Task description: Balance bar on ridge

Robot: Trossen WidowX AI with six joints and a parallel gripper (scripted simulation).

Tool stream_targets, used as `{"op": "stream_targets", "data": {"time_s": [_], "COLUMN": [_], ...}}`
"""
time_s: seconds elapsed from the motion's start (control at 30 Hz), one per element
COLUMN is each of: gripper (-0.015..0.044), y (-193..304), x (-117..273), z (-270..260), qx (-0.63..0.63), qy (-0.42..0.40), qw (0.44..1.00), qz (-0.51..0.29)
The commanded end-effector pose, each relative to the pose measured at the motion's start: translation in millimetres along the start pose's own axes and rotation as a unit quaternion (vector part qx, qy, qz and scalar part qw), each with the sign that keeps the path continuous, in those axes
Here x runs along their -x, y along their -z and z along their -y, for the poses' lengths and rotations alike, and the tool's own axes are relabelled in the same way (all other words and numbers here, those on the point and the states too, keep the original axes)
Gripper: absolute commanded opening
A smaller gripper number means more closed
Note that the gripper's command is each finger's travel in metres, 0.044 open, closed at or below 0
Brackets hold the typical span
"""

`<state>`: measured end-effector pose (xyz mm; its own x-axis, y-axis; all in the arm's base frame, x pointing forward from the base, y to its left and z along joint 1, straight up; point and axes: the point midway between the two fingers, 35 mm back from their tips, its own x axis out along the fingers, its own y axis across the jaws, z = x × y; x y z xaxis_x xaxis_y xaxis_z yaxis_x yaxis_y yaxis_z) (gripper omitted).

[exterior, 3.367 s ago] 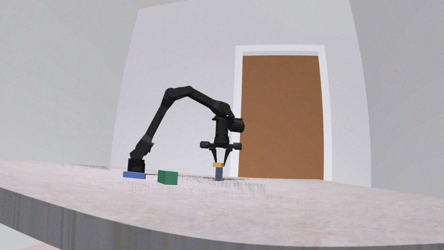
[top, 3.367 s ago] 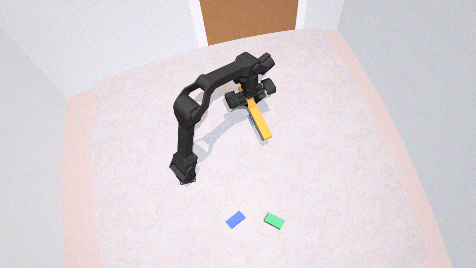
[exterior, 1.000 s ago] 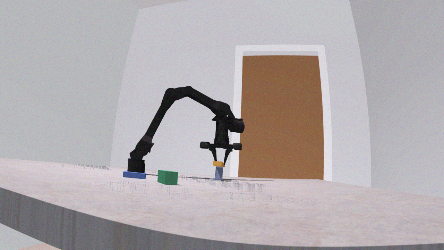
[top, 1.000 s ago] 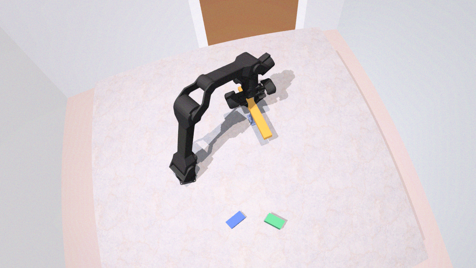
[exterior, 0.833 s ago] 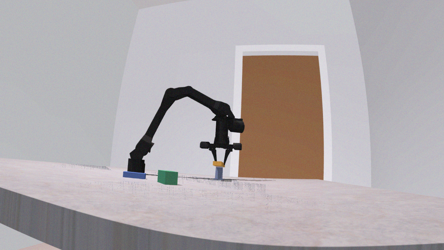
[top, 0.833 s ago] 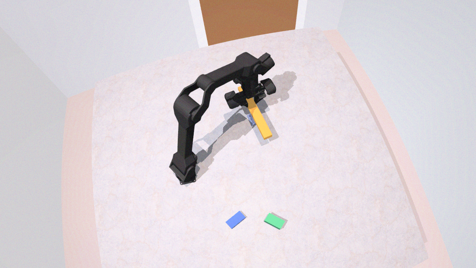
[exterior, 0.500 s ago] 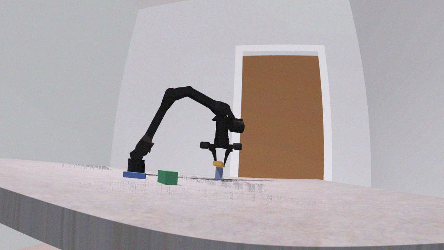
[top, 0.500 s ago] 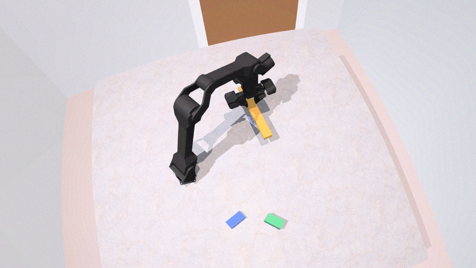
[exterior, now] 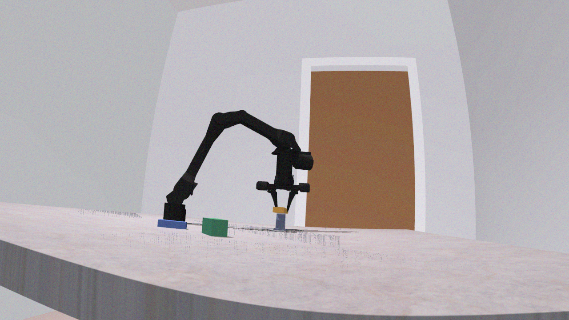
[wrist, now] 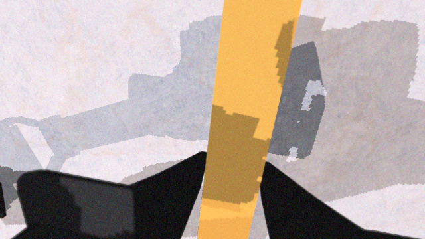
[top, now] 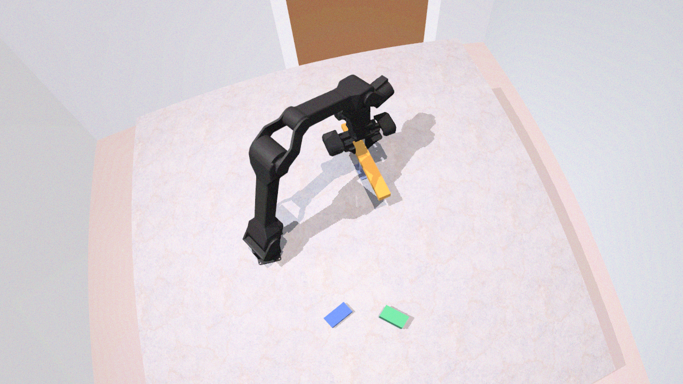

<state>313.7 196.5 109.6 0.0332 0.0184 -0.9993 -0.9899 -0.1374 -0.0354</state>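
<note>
Nearest you runs the curved table edge (exterior: 198, 294), its side grey and streaked beneath a pale, faintly mottled top (top: 453, 277) (exterior: 318, 262) (wrist: 83, 50). You have two plain rectangular blocks, well back from that edge: one blue (top: 338, 314) (exterior: 171, 224) at left, one green (top: 394, 316) (exterior: 214, 226) to its right, with a gap between. Farther back, one black arm (top: 329, 102) (exterior: 202, 155) reaches right. Your single long, smooth yellow bar (top: 374, 172) (exterior: 280, 209) (wrist: 252, 73) lies over one blue-grey ridge (top: 363, 177) (exterior: 280, 222), clear of the table. Your gripper (top: 360, 145) (exterior: 281, 209) (wrist: 233, 162) straddles it closely; you can't tell whether it's clamped or released. Farthest stands one brown door (top: 358, 28) (exterior: 360, 151).
</note>
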Motion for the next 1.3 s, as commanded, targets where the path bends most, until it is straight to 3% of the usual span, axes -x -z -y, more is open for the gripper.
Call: {"op": "stream_targets", "data": {"time_s": [0.0,0.83,1.13,1.27], "gripper": [0.0171,0.0185,0.0421,0.044], "y": [0.0,0.0,0.0,-0.1], "x": [-0.3,-0.3,-0.3,1.5], "z": [0.0,0.0,0.0,0.3], "qx": [0.0,0.0,0.0,0.0], "qy": [0.0,0.0,0.0,0.0], "qw": [1.0,1.0,1.0,1.0], "qz": [0.0,0.0,0.0,0.0]}}
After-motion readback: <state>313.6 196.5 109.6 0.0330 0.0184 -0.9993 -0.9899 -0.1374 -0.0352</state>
